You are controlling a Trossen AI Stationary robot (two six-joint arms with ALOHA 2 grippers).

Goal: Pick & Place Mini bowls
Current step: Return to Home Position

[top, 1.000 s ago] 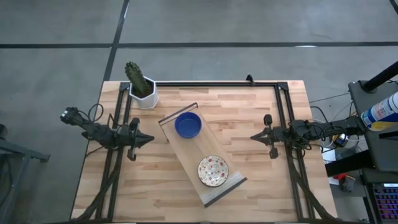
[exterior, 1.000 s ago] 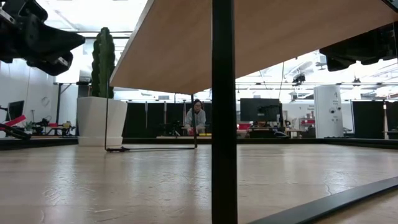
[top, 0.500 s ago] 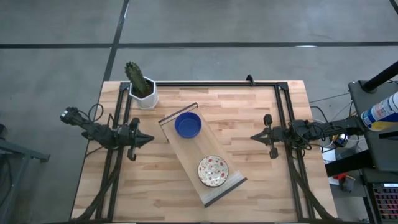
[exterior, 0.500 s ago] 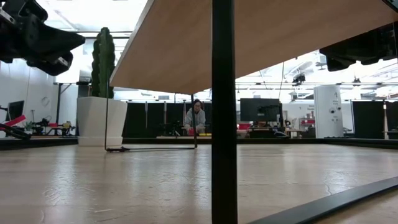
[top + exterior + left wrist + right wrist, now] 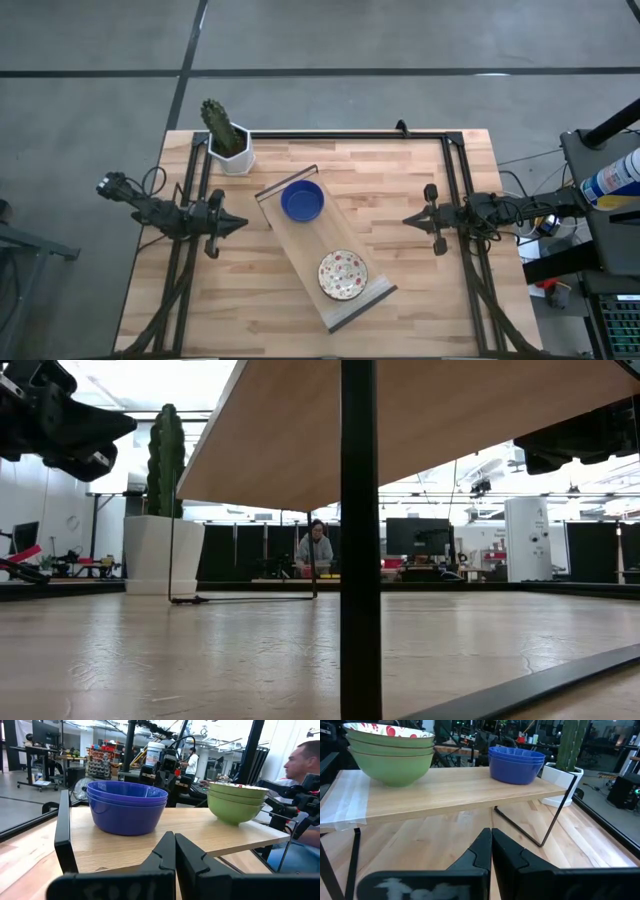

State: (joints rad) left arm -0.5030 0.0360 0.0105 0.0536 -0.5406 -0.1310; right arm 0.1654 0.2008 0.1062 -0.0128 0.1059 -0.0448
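A stack of cobalt blue mini bowls (image 5: 302, 201) and a stack of floral mini bowls (image 5: 343, 274), green on the outside (image 5: 235, 800), stand on a raised wooden shelf (image 5: 300, 243) in the table's middle. The blue stack also shows in both wrist views (image 5: 127, 807) (image 5: 516, 764), and the floral stack in the right wrist view (image 5: 390, 755). My left gripper (image 5: 243, 224) hovers left of the shelf, shut and empty (image 5: 174, 839). My right gripper (image 5: 405, 219) hovers right of the shelf, shut and empty (image 5: 491, 833).
A white hexagonal pot with a cactus (image 5: 230, 145) stands at the far left corner. The shelf rests on thin black metal legs (image 5: 360, 560). Black frame rails (image 5: 455, 200) run along the table's sides and far edge. People show in the room beyond.
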